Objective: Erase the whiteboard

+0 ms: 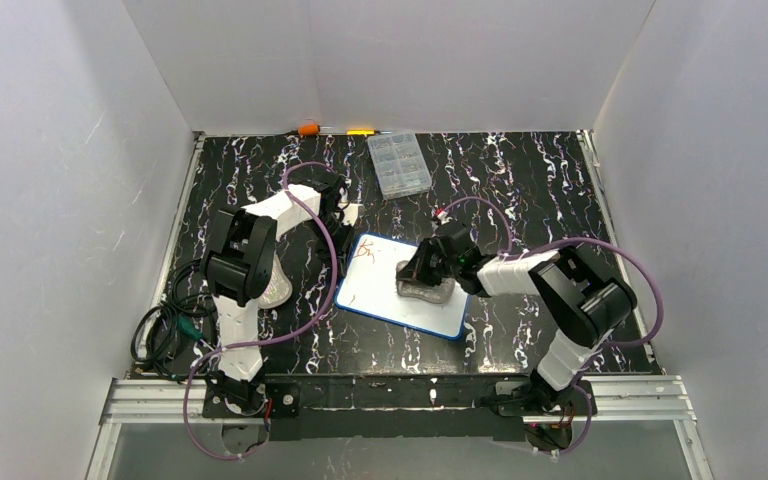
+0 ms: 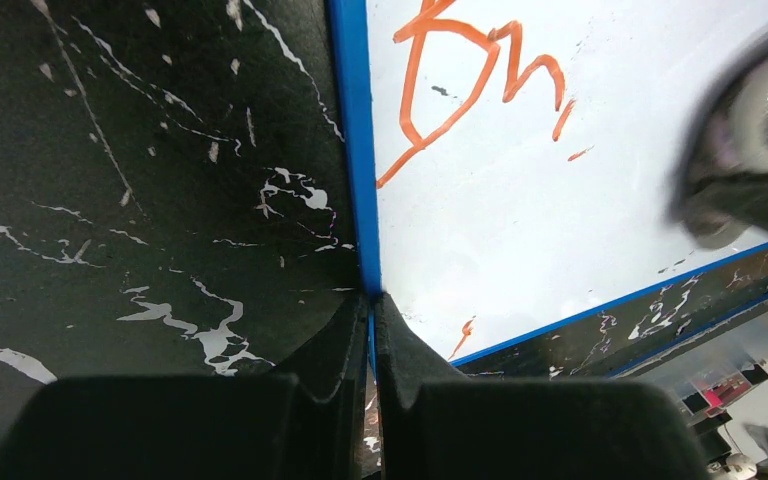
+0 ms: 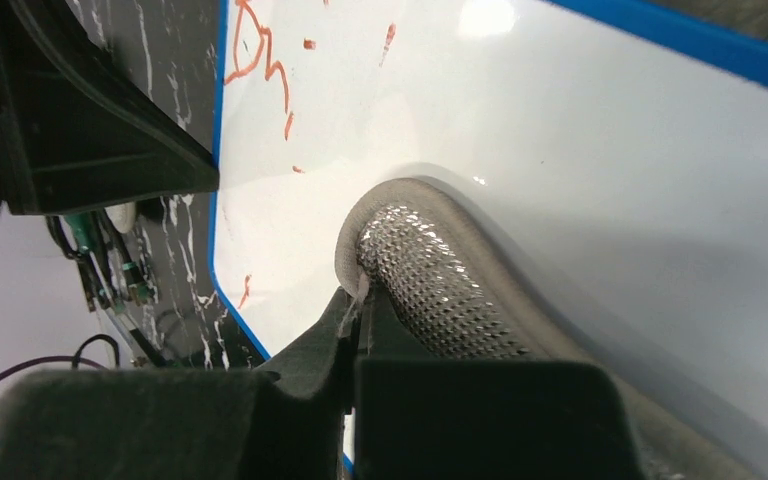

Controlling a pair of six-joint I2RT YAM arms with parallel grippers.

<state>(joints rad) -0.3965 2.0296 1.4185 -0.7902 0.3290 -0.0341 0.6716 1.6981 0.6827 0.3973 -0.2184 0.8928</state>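
The flat white blue-rimmed whiteboard (image 1: 380,295) is lying on the black marbled table (image 1: 540,190), with orange scribbles (image 2: 450,115) showing near its far left corner. The left gripper (image 2: 371,303) is pinching the board's left rim, jaws nearly together. The right gripper (image 3: 358,305) is clamping a grey mesh cloth (image 3: 430,280) that is pressing on the board's middle.
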